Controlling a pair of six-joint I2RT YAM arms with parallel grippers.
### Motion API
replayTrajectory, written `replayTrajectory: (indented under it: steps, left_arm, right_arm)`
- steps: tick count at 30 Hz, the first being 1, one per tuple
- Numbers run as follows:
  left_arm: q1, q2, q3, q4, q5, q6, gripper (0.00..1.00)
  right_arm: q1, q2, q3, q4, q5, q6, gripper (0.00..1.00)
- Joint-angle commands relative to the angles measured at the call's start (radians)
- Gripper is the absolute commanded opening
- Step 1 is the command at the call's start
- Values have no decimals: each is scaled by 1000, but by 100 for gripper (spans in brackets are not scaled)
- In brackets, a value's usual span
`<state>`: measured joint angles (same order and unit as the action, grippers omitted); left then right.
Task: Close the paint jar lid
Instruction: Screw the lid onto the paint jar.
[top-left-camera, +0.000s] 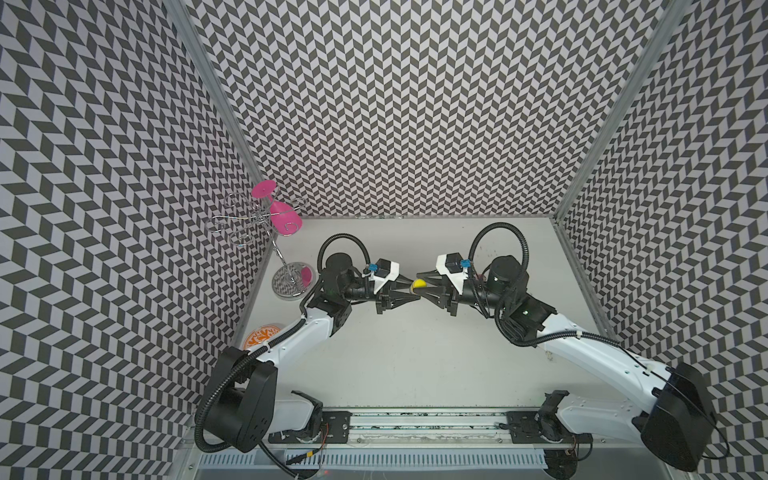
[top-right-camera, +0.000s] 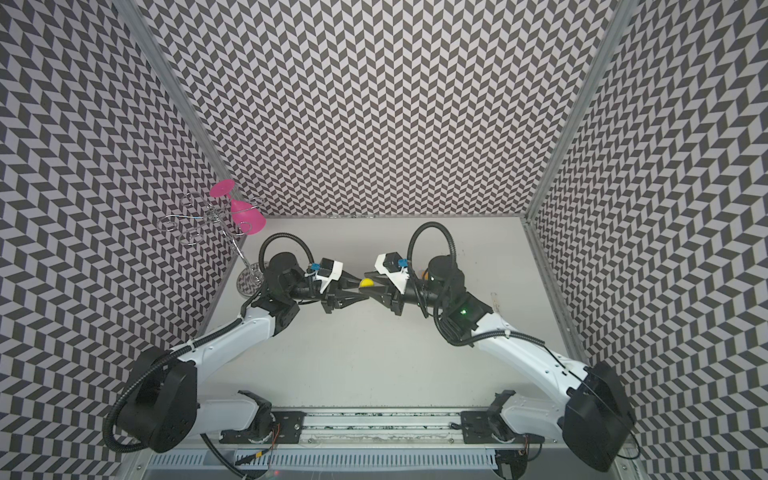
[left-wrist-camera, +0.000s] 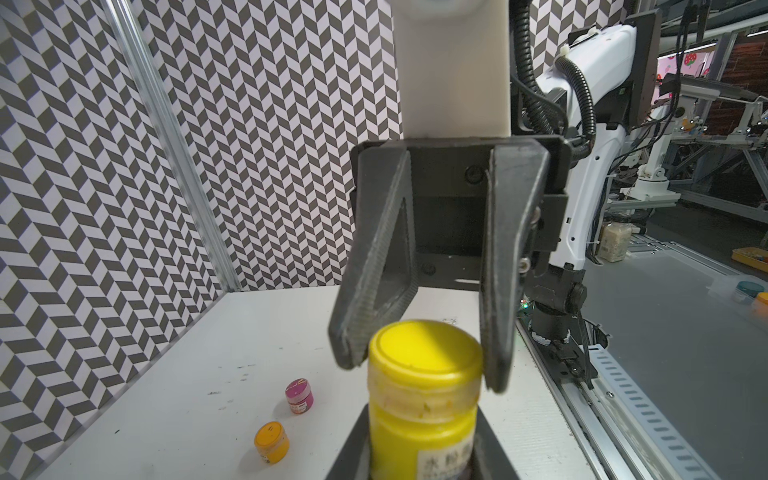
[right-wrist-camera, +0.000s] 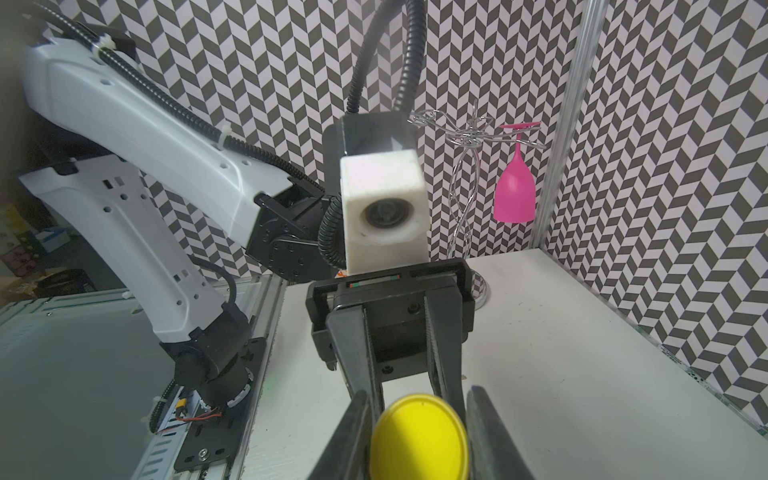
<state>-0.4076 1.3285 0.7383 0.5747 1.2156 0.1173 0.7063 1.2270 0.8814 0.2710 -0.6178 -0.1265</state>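
Observation:
A yellow paint jar (left-wrist-camera: 415, 432) with a white label is held off the table, gripped by its body in my left gripper (top-left-camera: 411, 293), which is shut on it. Its yellow lid (left-wrist-camera: 426, 353) sits on the jar's mouth and faces my right arm. My right gripper (left-wrist-camera: 423, 365) comes in from the opposite side, and its dark fingers (left-wrist-camera: 494, 365) press against both sides of the lid. In the right wrist view the lid (right-wrist-camera: 419, 440) fills the gap between those fingers. In both top views only a small yellow patch of the lid (top-left-camera: 418, 285) (top-right-camera: 366, 283) shows between the two grippers.
A wire glass rack (top-left-camera: 257, 218) with a pink goblet (top-left-camera: 283, 214) hanging from it stands at the back left. An orange patterned disc (top-left-camera: 262, 336) lies by the left wall. A small magenta pot (left-wrist-camera: 299, 395) and an orange pot (left-wrist-camera: 272, 442) stand on the table under the right arm.

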Motion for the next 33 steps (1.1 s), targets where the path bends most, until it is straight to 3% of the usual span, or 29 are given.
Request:
replayTrajectory:
  steps: [1,12,24,28,33]
  left_arm:
    - [-8,-30,26,30,-18,1,26]
    - [10,-180,-65,125,-333,33,25]
    - [4,-340,-169,221,-950,144,25]
    - [0,-348,-168,217,-1181,166,25]
    - [-5,-364,-154,190,-1329,192,25]
  right_arm:
    - [9,24,29,10,17,5,21]
    - [26,97,91,-102,185,48,15]
    - [173,266,221,-158,486,286,11]
    - [235,333,293,-250,656,391,10]
    - [269,348,279,-211,719,492,11]
